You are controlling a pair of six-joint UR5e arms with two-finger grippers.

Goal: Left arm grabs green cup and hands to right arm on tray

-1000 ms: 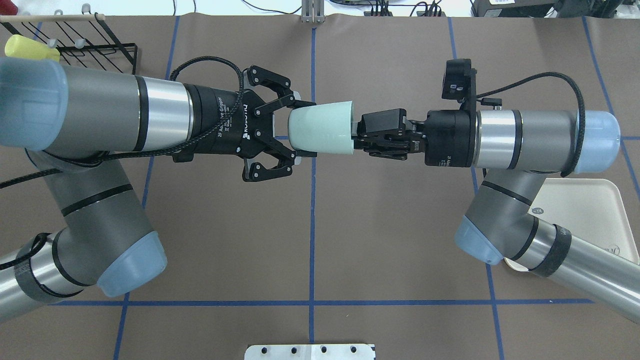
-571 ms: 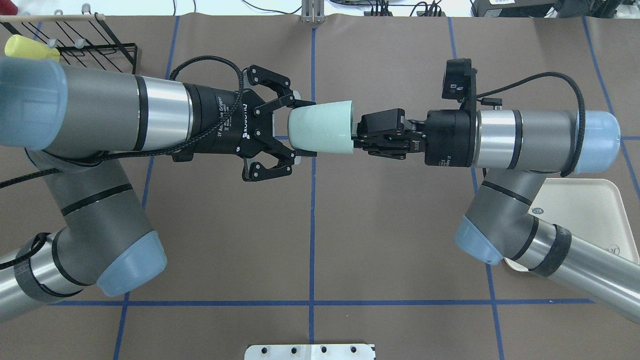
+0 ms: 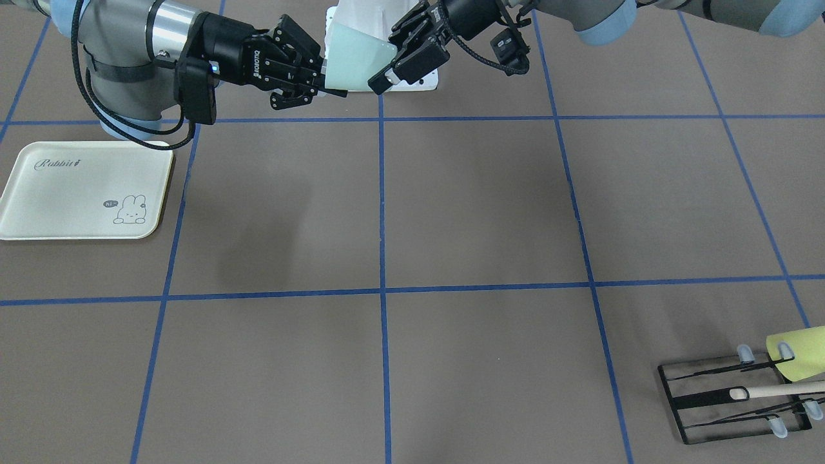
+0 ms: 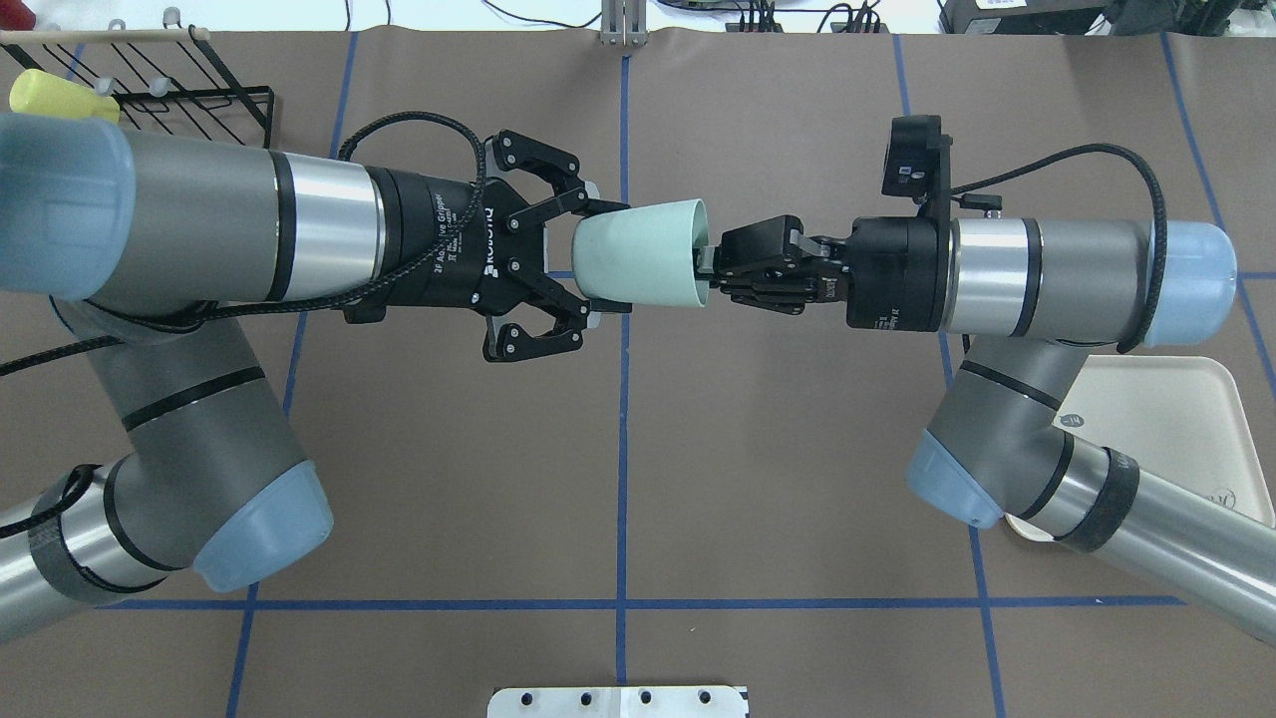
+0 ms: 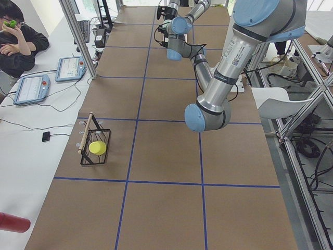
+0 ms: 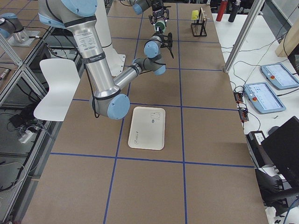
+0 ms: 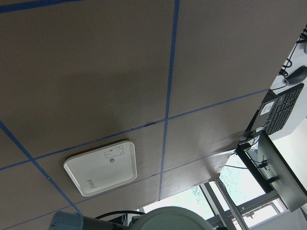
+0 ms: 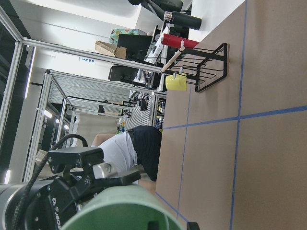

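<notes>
The pale mint-green cup (image 4: 638, 254) hangs sideways in the air over the middle of the table, between both grippers. My left gripper (image 4: 610, 257) is shut on its base end, one finger on each side. My right gripper (image 4: 708, 267) is shut on the cup's rim at the open end. In the front-facing view the cup (image 3: 354, 61) sits between the right gripper (image 3: 329, 77) and the left gripper (image 3: 390, 55). The cup's rim (image 8: 120, 211) fills the bottom of the right wrist view. The cream tray (image 3: 71, 193) lies bare on the table under my right arm and shows partly overhead (image 4: 1186, 419).
A black wire rack (image 3: 735, 399) with a yellow-green cup (image 3: 799, 351) on it stands at the far corner on my left side. The white base plate (image 4: 618, 701) lies at the near table edge. An operator (image 5: 15, 36) sits beyond the table.
My right gripper's fingers have drawn together onto the cup's rim, and the cup has tilted slightly. My left gripper has kept its hold and place.
</notes>
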